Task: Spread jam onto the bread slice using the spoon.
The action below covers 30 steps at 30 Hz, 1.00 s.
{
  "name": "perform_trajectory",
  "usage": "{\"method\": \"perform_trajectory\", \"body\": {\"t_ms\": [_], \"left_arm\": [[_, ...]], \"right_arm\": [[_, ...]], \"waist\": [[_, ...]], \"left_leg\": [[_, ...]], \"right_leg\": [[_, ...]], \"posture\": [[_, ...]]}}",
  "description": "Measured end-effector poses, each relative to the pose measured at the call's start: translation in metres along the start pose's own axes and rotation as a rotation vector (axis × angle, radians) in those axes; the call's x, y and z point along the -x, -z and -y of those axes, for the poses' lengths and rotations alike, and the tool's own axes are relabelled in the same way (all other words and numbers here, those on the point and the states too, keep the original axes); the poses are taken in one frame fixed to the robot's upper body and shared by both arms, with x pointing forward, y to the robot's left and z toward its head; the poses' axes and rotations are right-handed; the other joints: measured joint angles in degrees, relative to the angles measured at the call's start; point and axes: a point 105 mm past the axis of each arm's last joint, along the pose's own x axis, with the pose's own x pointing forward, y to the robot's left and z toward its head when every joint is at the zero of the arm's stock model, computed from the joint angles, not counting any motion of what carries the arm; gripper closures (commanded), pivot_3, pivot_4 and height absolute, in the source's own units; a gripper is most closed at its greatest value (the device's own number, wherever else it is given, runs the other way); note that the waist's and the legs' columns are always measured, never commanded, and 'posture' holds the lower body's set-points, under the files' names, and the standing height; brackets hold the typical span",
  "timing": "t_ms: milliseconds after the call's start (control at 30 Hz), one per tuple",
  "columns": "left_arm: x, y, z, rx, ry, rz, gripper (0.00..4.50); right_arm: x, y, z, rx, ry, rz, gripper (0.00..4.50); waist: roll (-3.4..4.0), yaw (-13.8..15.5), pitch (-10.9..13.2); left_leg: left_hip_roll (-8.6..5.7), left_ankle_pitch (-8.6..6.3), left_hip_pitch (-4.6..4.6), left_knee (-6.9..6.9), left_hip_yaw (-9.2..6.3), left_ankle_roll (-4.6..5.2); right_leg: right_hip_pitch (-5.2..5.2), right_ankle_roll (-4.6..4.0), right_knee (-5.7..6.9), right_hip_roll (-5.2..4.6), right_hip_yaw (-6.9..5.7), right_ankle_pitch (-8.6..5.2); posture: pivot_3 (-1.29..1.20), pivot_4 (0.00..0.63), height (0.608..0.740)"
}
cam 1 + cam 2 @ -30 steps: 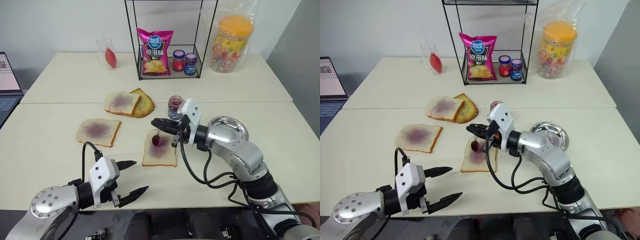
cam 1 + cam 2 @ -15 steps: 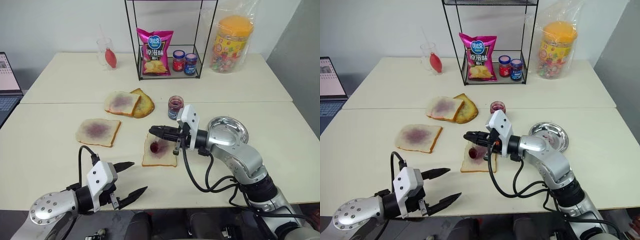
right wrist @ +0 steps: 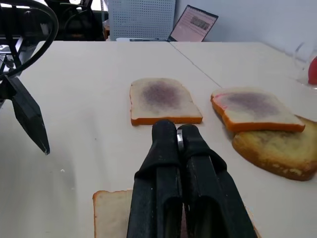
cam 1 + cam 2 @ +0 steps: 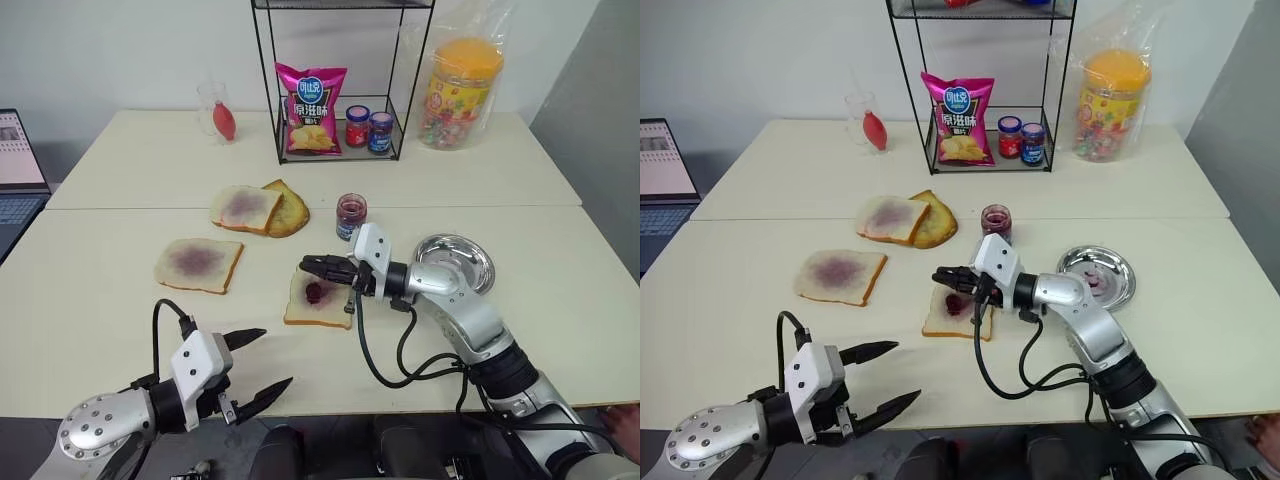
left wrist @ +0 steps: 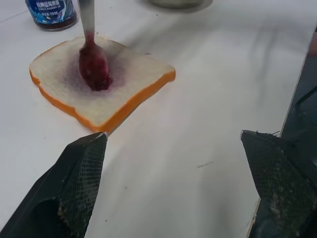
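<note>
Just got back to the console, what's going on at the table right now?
The right gripper is shut on the spoon, whose jam-covered bowl rests on the purple smear in the middle of the bread slice. The jam jar stands open just behind that slice. The left gripper hovers with jaws open near the table's front edge, holding nothing.

An office or lab room set up for trials was suggested rather than a home kitchen. Two plain cream worktops were pushed together against a bare white wall. An open laptop was placed at one edge. Food was staged on a black wire rack, with a crisp packet and a big tub of sweets nearby. A perforated white panel was seen behind.
</note>
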Motion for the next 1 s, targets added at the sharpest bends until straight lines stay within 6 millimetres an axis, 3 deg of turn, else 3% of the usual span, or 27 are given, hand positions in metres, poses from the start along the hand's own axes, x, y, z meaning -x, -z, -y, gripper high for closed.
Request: {"method": "perform_trajectory", "body": {"t_ms": [333,500,767,867,1000], "left_arm": [[-0.006,-0.009,-0.008,-0.008,0.004,0.004,0.0],[-0.009,-0.016,-0.008,-0.017,0.008,0.016,0.0],[-0.011,-0.018,-0.009,-0.012,0.013,0.013,0.0],[-0.012,-0.017,-0.008,-0.009,0.02,0.012,0.0],[-0.012,-0.017,-0.007,-0.008,0.024,0.01,0.0]], "right_arm": [[0.002,-0.008,0.015,0.018,0.042,0.013,4.48],[0.0,0.01,0.016,-0.001,0.062,-0.017,4.48],[0.002,0.011,0.018,0.0,0.074,-0.024,4.48],[0.007,0.002,0.026,-0.076,0.098,-0.011,4.48],[0.015,-0.028,0.039,-0.188,0.126,0.056,4.48]], "waist": [[0.0,-0.03,0.0],[0.0,-0.05,0.0],[0.0,-0.05,0.0],[0.01,-0.04,0.01],[0.01,-0.04,0.01]], "left_leg": [[0.03,-0.02,-0.08,-0.13,-0.04,-0.01],[0.02,-0.02,-0.06,-0.11,-0.02,-0.01],[0.02,-0.02,-0.01,-0.08,-0.03,-0.01],[0.01,-0.02,-0.07,-0.08,-0.03,-0.01],[0.03,-0.02,-0.06,-0.13,-0.08,-0.01]], "right_leg": [[-0.08,0.17,-0.01,0.01,-0.07,0.07],[-0.05,0.2,-0.02,0.0,-0.05,0.05],[-0.02,0.23,0.02,0.01,-0.04,0.07],[-0.05,0.23,0.0,0.0,-0.03,0.07],[-0.06,0.18,-0.01,0.01,-0.08,0.04]], "posture": [[0.0,0.15,0.74],[0.0,0.15,0.74],[0.0,0.15,0.74],[0.0,0.15,0.74],[0.0,0.15,0.74]]}}
